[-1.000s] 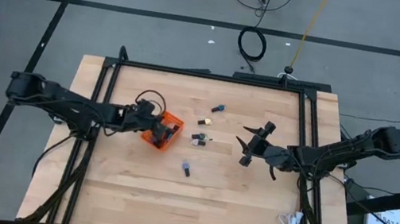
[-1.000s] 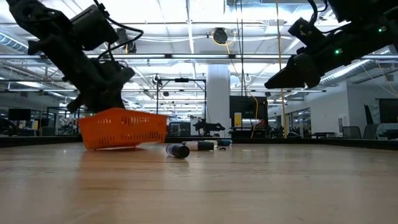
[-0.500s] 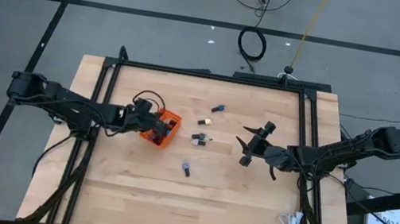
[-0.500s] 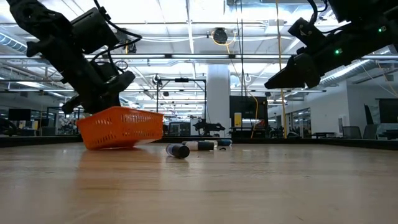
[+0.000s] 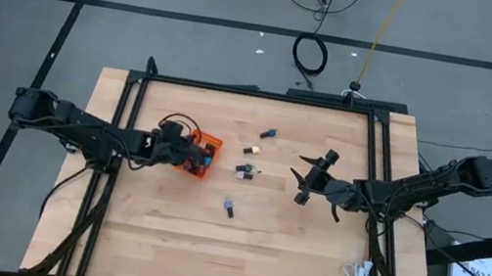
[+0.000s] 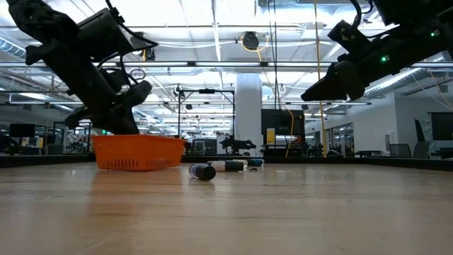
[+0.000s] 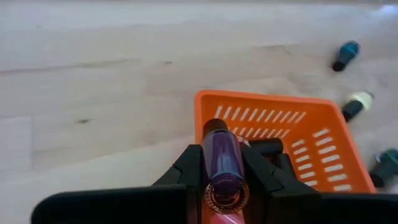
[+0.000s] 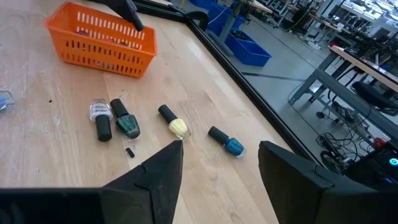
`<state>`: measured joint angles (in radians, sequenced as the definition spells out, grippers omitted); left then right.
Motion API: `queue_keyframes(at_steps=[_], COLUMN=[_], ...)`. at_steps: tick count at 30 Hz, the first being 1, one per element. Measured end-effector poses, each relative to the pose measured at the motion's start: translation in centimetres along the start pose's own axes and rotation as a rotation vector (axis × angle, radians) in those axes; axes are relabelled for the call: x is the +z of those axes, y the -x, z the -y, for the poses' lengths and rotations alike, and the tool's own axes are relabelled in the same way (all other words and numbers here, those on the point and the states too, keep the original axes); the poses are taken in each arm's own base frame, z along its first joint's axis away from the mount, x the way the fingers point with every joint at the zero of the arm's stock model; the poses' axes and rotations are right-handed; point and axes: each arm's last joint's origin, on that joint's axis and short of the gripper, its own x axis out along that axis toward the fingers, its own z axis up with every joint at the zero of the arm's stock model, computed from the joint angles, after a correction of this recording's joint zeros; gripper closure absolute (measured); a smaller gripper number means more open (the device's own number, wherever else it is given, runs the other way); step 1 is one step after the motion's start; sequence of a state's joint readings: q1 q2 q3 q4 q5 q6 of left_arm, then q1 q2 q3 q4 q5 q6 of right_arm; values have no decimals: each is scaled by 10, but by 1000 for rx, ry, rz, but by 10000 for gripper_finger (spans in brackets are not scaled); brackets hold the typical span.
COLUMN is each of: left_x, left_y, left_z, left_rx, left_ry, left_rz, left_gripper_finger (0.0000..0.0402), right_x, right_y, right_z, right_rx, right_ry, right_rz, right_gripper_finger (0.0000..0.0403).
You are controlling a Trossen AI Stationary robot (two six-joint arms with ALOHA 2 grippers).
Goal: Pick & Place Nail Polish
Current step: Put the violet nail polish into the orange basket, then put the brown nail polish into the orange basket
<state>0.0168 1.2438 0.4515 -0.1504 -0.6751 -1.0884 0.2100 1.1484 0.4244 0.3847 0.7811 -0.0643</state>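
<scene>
Left wrist view shows the left gripper (image 7: 224, 171) squeezing a purple nail polish bottle (image 7: 221, 163) between its two fingers. The bottle is held right over the orange basket (image 7: 323, 134), near its edge. Some dark-capped bottles already lie inside the basket.

From above, the left gripper (image 5: 187, 149) sits at the basket (image 5: 209, 147) on the left part of the table (image 5: 152, 232). The low view shows the basket (image 6: 138, 152) resting flat on the wood.

More bottles are lying loose on the table: a yellow one (image 8: 174, 122), a blue one (image 8: 227, 142), a green one (image 8: 125, 119) and a clear one (image 8: 99, 114) side by side. One more (image 5: 229, 208) lies alone, nearer the front.

The right gripper (image 5: 308, 183) waits in the air on the right side, with its fingers spread apart and nothing in them.

It looks like this is the dropping-in step. Next the left fingers would need to let go so the purple bottle falls into the basket, not over the side. Then a loose bottle could be picked
</scene>
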Motion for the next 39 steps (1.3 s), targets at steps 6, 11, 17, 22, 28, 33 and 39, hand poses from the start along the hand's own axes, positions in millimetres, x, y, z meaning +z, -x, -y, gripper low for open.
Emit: queue_keyframes(at_steps=[6, 11, 17, 22, 28, 33, 39], left_x=[-1, 3, 8, 6, 5, 5, 6], left_y=[2, 7, 15, 16, 16, 16, 16], left_z=[0, 10, 26, 28, 28, 28, 30], left_rx=[15, -24, -103, -147, -155, -155, -169], left_ry=[6, -28, -101, -164, -168, -167, -157], left_rz=[22, 23, -6, -66, -79, -77, -68], left_gripper_finger=[352, 352, 352, 301, 213, 167, 142], right_x=[0, 0, 0, 0, 0, 0, 3], right_y=[0, 0, 0, 0, 0, 0, -3], right_z=[0, 0, 0, 0, 0, -1, -3], right_rx=[0, 1, 1, 1, 1, 45, 248], right_ry=[0, 0, 0, 0, 0, -37, -133], right_rz=[0, 0, 0, 0, 0, 3, 18], right_gripper_finger=[206, 206, 206, 206, 206, 206, 206])
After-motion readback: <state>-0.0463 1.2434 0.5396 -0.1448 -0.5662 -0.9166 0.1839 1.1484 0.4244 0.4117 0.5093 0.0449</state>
